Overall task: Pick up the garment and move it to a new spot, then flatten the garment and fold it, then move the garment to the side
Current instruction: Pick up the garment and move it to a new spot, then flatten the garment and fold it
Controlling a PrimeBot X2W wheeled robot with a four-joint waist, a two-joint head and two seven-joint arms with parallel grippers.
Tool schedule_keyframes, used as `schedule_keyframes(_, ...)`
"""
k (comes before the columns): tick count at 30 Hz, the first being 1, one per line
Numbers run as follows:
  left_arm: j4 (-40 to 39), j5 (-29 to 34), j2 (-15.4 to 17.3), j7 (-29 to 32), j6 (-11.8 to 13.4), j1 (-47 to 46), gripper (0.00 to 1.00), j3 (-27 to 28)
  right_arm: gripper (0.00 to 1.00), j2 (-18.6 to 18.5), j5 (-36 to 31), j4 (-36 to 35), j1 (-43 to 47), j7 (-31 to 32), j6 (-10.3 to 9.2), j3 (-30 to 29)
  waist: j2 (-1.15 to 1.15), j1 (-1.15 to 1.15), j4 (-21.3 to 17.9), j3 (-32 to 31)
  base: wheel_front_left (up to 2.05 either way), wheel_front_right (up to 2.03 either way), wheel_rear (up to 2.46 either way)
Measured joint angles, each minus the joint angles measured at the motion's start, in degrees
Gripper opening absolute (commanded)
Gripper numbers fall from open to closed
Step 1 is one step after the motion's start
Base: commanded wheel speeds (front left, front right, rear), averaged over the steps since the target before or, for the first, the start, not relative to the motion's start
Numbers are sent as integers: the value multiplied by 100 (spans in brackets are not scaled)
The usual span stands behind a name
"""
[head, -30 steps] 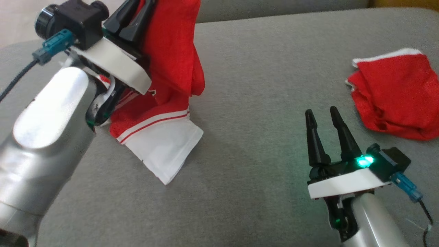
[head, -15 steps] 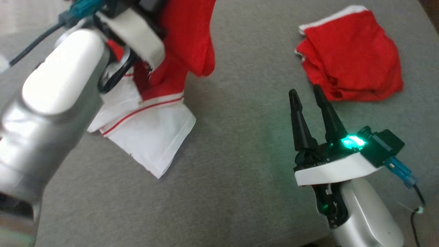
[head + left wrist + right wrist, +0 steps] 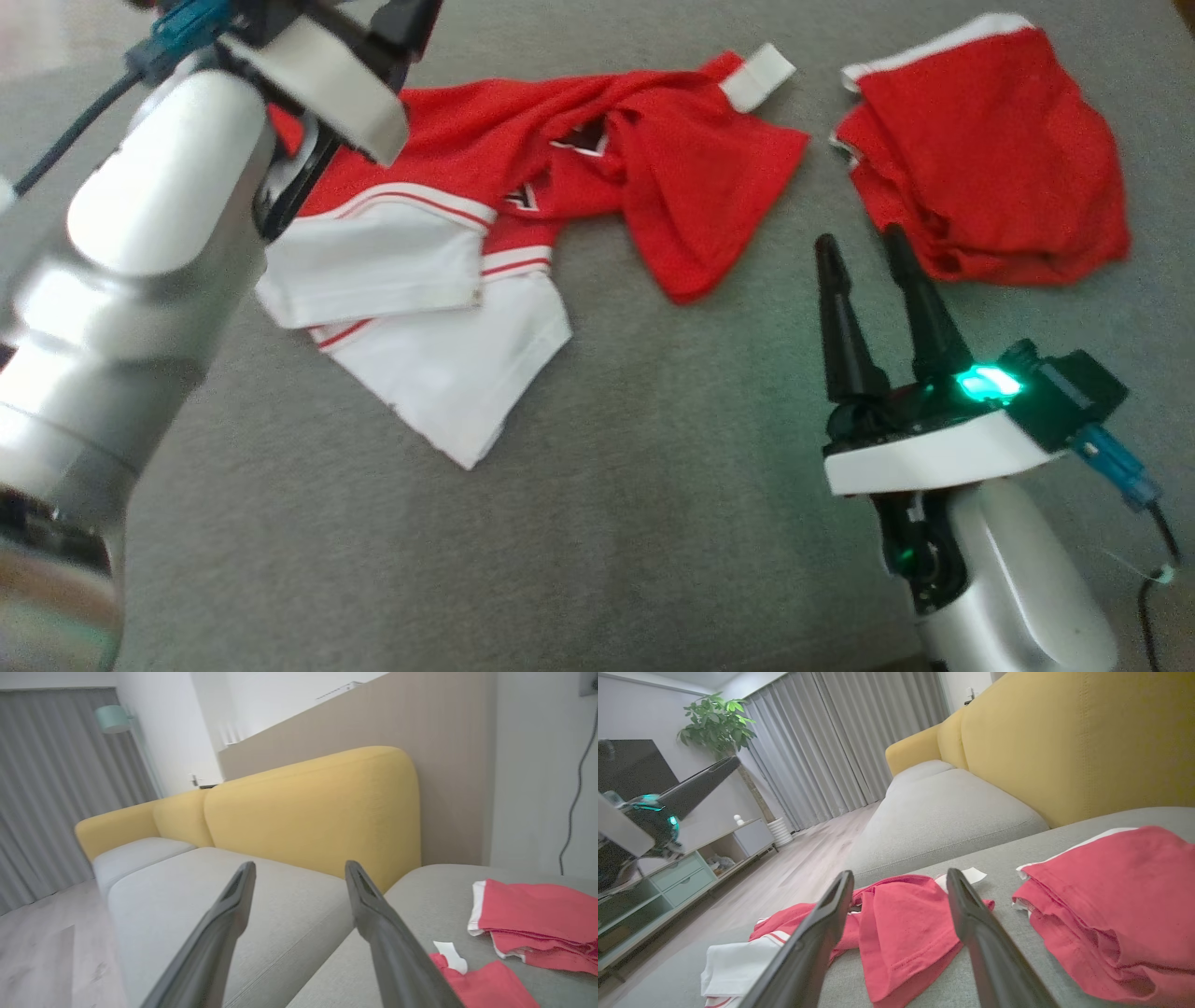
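Garment (image 3: 597,168) sprawled, left gripper (image 3: 299,870) raised, seemingly clear, right gripper (image 3: 860,241) low, both jaws spread.

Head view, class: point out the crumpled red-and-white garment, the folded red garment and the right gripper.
crumpled red-and-white garment (image 3: 532,163): head view, on its red upper part.
folded red garment (image 3: 990,159): head view, on its top layer.
right gripper (image 3: 860,239): head view, midway between its fingertips.
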Motion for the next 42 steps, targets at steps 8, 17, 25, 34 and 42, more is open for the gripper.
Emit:
schedule_keyframes(8,-436,-391,158,-67,505,1315,100,678,100,0,-224,107,196,0,0,-400,0,-1,577,-359,0,0,0)
schedule_keyframes(17,-1786,-454,134,-77,1220,3955,100,1530,100,1,-422,246,646,0,0,-703,0,-2,1188,-983,0,0,0)
schedule_keyframes(25,-2314,-289,-250,-82,1382,5520,100,1989,100,3,-497,334,1007,0,0,-730,0,-2,1467,-1442,0,0,0)
schedule_keyframes(34,-2042,-97,-567,214,1435,5505,100,1962,100,3,-514,323,1006,0,0,-643,0,0,1288,-1344,0,0,0)
schedule_keyframes(42,-1402,-369,-1034,994,1400,5233,100,1666,100,3,-513,224,923,0,0,-603,0,0,1032,-1021,0,0,0)
